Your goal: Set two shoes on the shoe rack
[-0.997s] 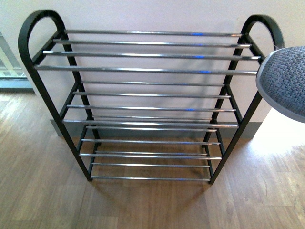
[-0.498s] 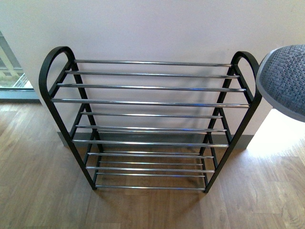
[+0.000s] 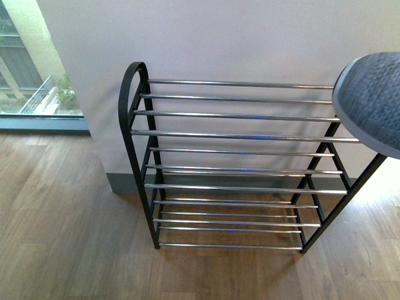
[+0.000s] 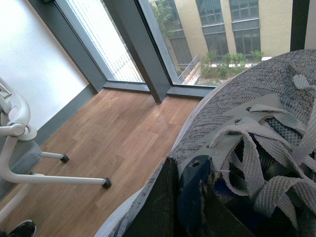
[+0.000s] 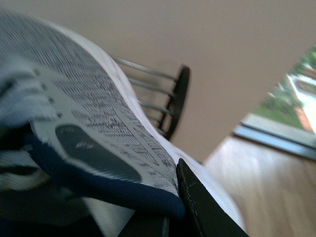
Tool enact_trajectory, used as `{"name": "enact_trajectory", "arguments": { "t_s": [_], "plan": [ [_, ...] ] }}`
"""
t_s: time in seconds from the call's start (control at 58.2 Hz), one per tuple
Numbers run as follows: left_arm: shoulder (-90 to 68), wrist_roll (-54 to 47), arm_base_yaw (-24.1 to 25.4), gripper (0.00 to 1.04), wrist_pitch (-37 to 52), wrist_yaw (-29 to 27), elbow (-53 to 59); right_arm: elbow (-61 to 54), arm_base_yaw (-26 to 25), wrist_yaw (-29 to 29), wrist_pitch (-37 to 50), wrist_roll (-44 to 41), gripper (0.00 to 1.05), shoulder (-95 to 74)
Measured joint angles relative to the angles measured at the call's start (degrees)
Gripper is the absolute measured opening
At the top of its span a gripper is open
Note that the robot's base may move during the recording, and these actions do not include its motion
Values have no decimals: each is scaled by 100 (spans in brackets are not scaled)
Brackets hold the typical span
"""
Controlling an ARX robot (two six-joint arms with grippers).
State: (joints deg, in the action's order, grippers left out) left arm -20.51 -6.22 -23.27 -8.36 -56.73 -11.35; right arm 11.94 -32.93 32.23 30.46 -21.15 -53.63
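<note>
Left fingers [image 4: 157,203] pinch one grey knit shoe [image 4: 232,108] with pale laces; right fingers [image 5: 196,210] pinch its twin [image 5: 98,103]. Black, chrome-barred rack [image 3: 237,135] stands ahead.

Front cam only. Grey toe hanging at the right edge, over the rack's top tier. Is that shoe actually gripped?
Observer: Yes. In the right wrist view, the right gripper is clamped on the navy heel collar of the right arm's shoe.
Operator: And the second shoe? It's not in my frame.
Observer: The left gripper has the left arm's shoe by its collar. The left wrist view shows the floor, the windows and a white wheeled stand behind it, not the shoe rack.
</note>
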Motion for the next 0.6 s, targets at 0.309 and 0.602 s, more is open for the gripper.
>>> {"name": "enact_trajectory", "arguments": {
  "t_s": [0.309,0.602],
  "plan": [
    [0,0,0,2,0,98,0,975,1512,282,-393,654,1,-942],
    [0,0,0,2,0,74,0,2826,2726,-1897,-1648,1775,1,-2887]
  ]
}}
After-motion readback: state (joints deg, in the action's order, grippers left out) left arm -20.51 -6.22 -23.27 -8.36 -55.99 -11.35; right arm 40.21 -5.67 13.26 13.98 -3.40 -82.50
